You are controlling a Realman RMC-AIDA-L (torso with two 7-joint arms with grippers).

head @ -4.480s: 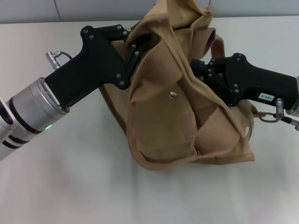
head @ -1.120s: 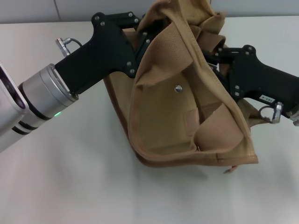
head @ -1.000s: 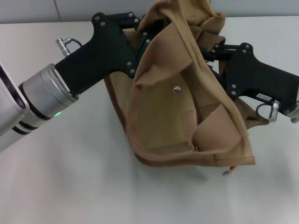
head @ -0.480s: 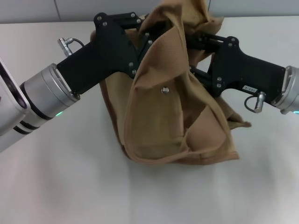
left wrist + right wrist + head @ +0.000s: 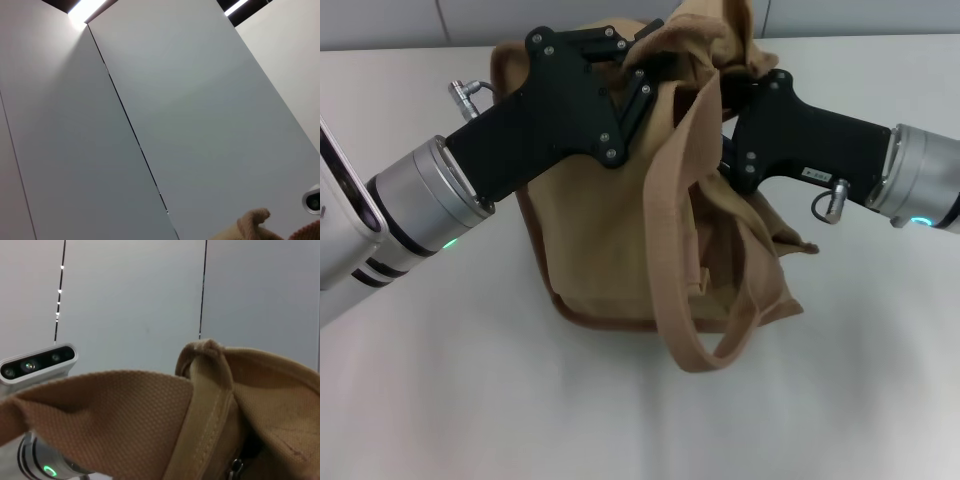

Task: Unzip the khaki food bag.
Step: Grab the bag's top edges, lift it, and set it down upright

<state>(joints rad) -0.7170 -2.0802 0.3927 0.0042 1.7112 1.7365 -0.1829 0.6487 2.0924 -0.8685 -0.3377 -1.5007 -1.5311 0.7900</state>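
Note:
The khaki food bag (image 5: 600, 240) stands upright in the middle of the white table, its top bunched up. One wide strap handle (image 5: 712, 352) hangs down its front in a loop. My left gripper (image 5: 655, 65) is at the bag's top left, shut on the top edge fabric. My right gripper (image 5: 725, 112) reaches in from the right and is buried in the folds at the bag's top. The right wrist view shows khaki fabric (image 5: 125, 405) up close and a small metal zipper part (image 5: 235, 467). The left wrist view catches only a scrap of the bag (image 5: 255, 225).
The white table (image 5: 470, 400) spreads around the bag, open in front and on both sides. Grey wall panels (image 5: 175, 100) stand behind. The right wrist view also shows my left wrist camera (image 5: 37, 365).
The right gripper has moved left along the bag's top. The bag has swung upright and shifted left, its front pocket and snap have turned out of sight, and a strap now hangs in front.

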